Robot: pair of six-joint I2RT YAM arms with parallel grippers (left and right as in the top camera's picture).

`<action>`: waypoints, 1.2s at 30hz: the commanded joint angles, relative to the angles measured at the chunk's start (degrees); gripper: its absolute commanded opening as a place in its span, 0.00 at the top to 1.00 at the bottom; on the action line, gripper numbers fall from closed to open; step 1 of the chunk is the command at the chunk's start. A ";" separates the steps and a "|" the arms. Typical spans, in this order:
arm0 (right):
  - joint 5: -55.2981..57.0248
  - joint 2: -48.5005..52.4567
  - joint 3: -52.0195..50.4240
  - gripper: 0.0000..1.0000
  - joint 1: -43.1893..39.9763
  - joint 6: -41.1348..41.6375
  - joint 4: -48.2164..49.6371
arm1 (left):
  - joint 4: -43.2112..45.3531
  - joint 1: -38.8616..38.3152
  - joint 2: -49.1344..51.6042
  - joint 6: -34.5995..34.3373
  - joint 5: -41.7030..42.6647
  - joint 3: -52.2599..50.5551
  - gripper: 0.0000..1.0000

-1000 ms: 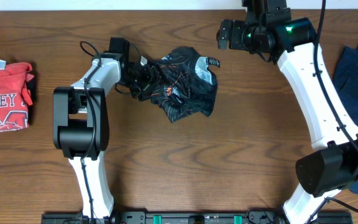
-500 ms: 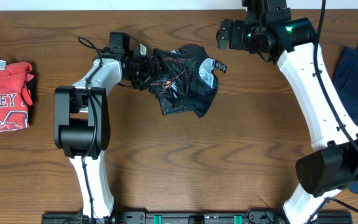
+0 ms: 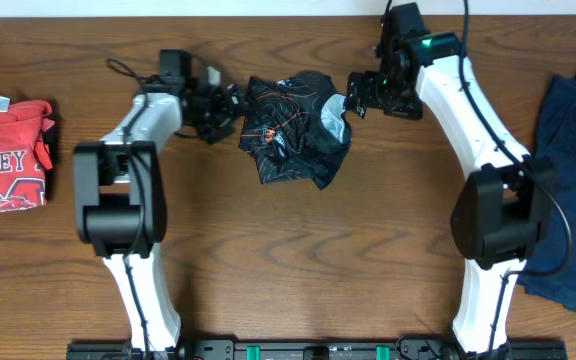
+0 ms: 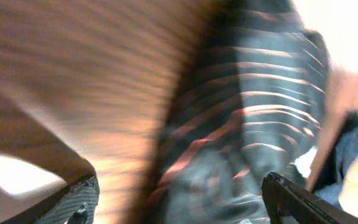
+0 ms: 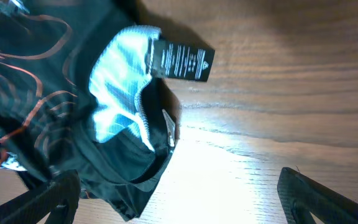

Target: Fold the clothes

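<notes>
Left gripper [image 3: 230, 105]: jaws wide apart. In the left wrist view one finger [image 4: 73, 202] sits at each lower corner, with blurred striped cloth ahead of and between them. From overhead it lies just beside the jersey's left edge; contact cannot be told.

Right gripper [image 3: 358, 92]: jaws spread full. In the right wrist view the fingers [image 5: 48, 199] frame the lower corners and hold nothing. It hangs over the jersey's right edge, at the collar.

Jersey [image 3: 293, 130]: black, with thin orange and pale wavy lines and small coloured logos. It is crumpled in an uneven heap, not flat. It lies on the table [image 3: 318, 260] near the far edge, about midway between the left and right edges and between the two grippers. The pale blue-white inside [image 5: 120, 81] shows at the open collar. A black label [image 5: 180, 61] with small white print sticks out there, lying on the wood.

Red shirt [image 3: 6, 158]: folded, with white lettering, at the left edge and well apart from the jersey.

Blue garment [image 3: 573, 130]: dark and loose, at the right edge, partly under the right arm and running out of view.
</notes>
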 commanded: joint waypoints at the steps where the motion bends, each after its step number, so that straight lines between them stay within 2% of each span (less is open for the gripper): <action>1: -2.91 1.53 0.15 0.01 0.31 2.12 -0.24 | -2.56 2.43 -4.07 4.04 -7.98 -1.81 0.14; 8: -6.86 6.32 0.15 0.01 0.37 2.43 -2.62 | -8.41 3.23 -16.90 10.16 -14.21 -1.81 0.14; 14: -12.98 11.69 0.13 0.01 0.90 0.83 -3.61 | -11.39 3.23 -25.86 11.69 -18.16 -1.81 0.14; 22: -17.18 13.73 0.11 0.01 3.85 -5.31 -0.63 | -15.19 3.23 -32.00 13.18 -19.98 -1.81 0.14; 30: -21.99 17.11 0.11 0.02 8.26 -6.12 3.76 | -17.18 3.23 -35.23 14.05 -19.98 -1.81 0.14; 31: -22.62 17.70 0.11 0.09 8.76 -6.12 4.22 | -17.35 3.23 -35.52 14.10 -19.98 -1.81 0.14; 32: -23.23 18.34 0.11 0.21 9.33 -6.14 4.59 | -17.57 3.23 -35.76 14.21 -19.98 -1.81 0.14; 33: -23.65 18.88 0.11 0.39 9.84 -6.05 4.74 | -17.86 3.23 -36.02 14.23 -19.96 -1.81 0.14; 35: -23.69 19.54 0.11 0.57 10.73 -5.66 4.83 | -18.36 3.23 -36.26 14.25 -19.98 -1.81 0.14; 36: -23.63 19.78 0.11 0.74 11.32 -5.68 4.83 | -18.58 3.23 -36.28 14.43 -19.96 -1.81 0.14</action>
